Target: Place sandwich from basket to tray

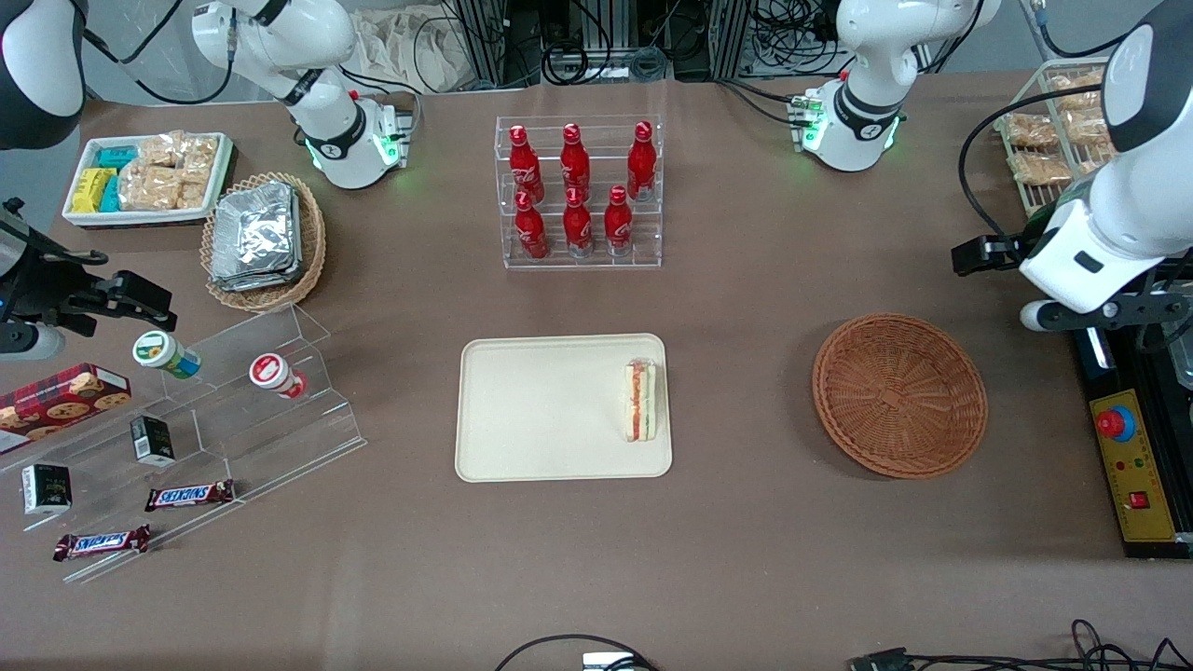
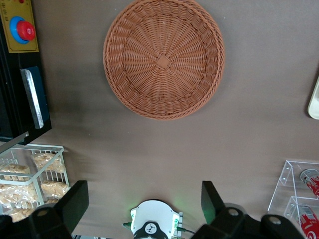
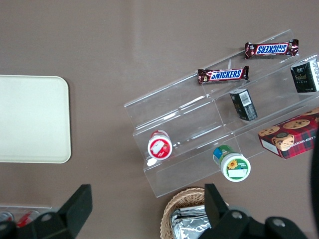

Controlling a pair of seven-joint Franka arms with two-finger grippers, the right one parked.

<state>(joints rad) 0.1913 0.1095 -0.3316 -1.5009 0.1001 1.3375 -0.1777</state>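
Since the sandwich (image 1: 639,401) already lies on the tray (image 1: 550,410) — hard against the rim on the working arm's side — little is left to spoil but the placement itself. Next along sits the basket (image 1: 899,393), with nothing in it. Over the working arm's end of the table hangs the gripper (image 2: 144,201), its 2 fingers (image 2: 75,201) spread wide, holding nothing. Judged from this, 1 careless sweep low over the tray could nudge the wedge over that low rim.
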